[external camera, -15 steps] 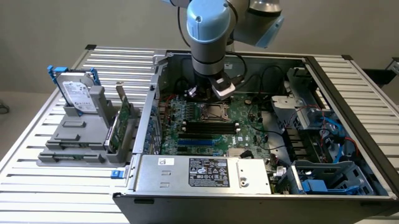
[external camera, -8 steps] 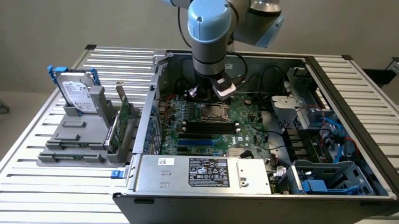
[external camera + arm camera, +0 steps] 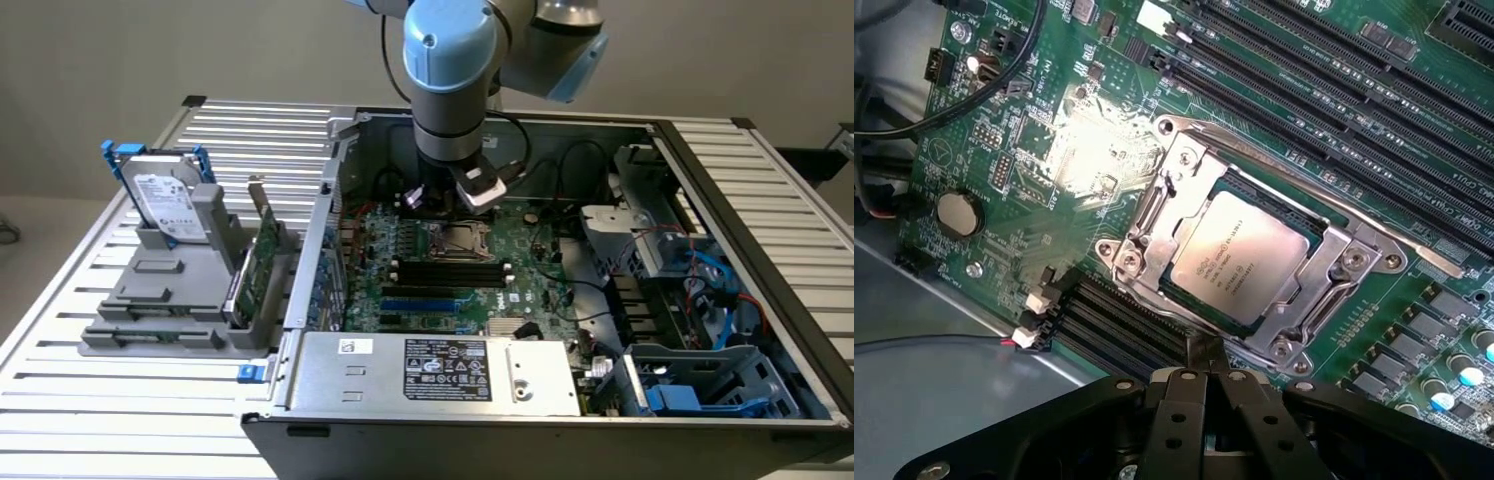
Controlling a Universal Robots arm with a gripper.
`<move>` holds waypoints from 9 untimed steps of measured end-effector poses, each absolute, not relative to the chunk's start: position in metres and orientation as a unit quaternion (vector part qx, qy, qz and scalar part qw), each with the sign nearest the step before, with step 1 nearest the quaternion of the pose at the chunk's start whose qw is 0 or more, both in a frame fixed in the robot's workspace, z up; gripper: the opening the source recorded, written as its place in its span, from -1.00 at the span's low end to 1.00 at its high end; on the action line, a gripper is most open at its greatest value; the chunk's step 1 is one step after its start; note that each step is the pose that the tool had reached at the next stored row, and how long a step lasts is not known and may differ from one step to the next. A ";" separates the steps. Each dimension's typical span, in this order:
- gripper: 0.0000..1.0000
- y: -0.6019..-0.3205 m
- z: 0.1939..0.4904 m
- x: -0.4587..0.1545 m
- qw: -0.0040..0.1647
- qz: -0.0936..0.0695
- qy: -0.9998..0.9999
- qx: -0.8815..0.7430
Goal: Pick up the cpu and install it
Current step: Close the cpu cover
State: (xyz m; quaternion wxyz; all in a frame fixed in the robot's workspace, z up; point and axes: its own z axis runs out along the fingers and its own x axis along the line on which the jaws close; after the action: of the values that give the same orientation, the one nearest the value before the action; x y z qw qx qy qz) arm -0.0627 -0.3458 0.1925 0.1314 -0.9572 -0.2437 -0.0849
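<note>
Hanging over the open computer case [image 3: 747, 190], the arm [image 3: 454, 90] reaches down to the socket [image 3: 458, 241] on the green board [image 3: 541, 275]. Wrist view — the cpu [image 3: 1242, 255] lies flat inside the socket's metal frame [image 3: 1152, 215]; the gripper [image 3: 1204, 374], jaws pressed together and empty, hovers just beside it.

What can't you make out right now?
- Wrist view: cpu lettering is too small to read; the gripper covers the socket's near edge.
- Wrist view: glare washes out part of the board.
- Exterior view: socket too small to tell its contents.
</note>
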 end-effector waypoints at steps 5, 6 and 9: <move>-0.79 -0.346 0.192 -0.062 0.130 -0.085 -0.244 -0.957; -0.79 -0.346 0.192 -0.062 0.130 -0.085 -0.244 -0.957; -0.79 -0.346 0.192 -0.061 0.130 -0.084 -0.244 -0.957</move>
State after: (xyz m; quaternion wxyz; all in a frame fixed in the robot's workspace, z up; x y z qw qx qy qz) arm -0.0607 -0.3456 0.1921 0.1299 -0.9574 -0.2438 -0.0845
